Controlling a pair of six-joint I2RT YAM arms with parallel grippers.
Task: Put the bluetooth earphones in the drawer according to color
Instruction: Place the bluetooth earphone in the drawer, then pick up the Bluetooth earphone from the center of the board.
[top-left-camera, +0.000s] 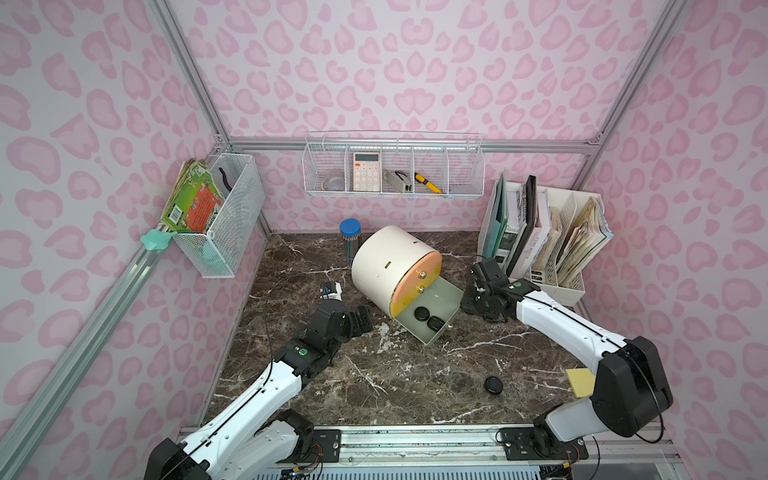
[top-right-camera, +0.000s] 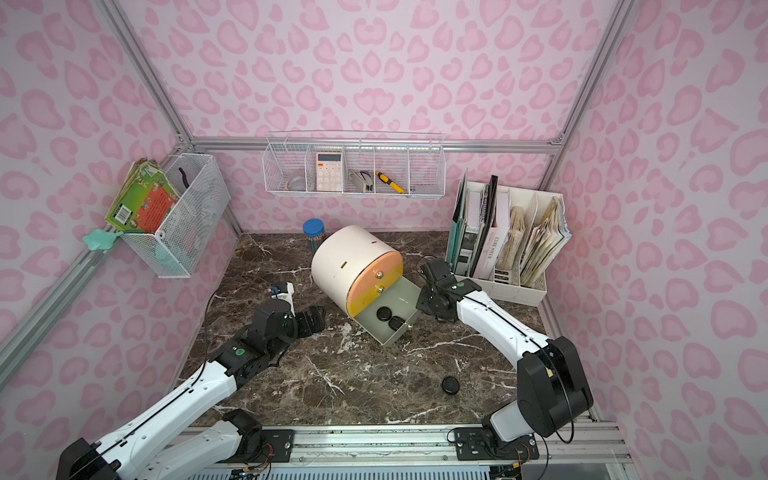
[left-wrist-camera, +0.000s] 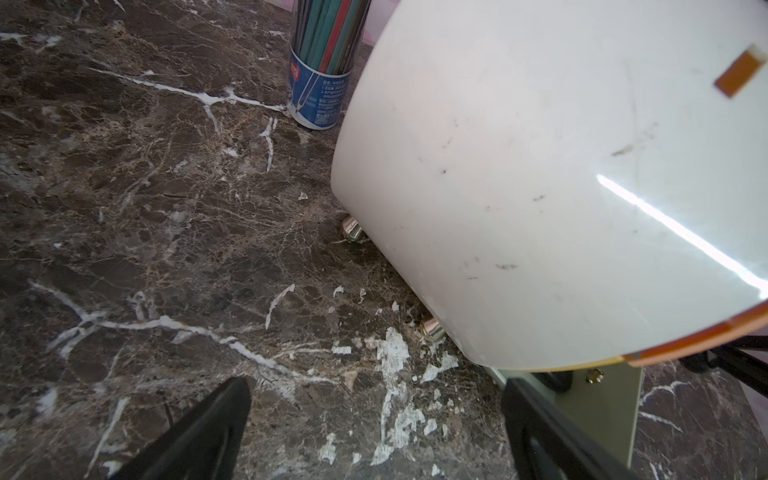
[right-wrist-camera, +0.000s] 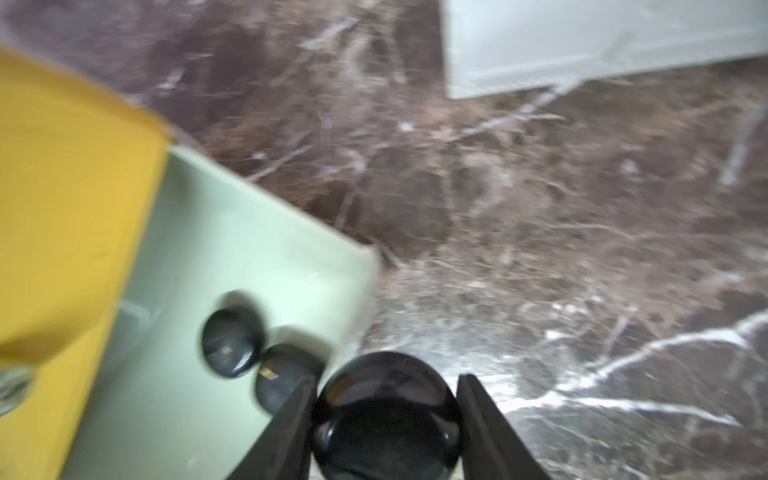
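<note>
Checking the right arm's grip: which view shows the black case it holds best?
The right wrist view: the black case sits close up between the right gripper jaws, touching both. In both top views the gripper's own body hides it. The left wrist view shows only part of it, at the right edge.

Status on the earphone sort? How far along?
Done: two black cases lie in the open grey-green drawer. In hand: right gripper clamps a third black case beside that drawer. To do: one loose black case on the table; left gripper open, empty. Peach drawer and yellow drawer shut, contents hidden.
</note>
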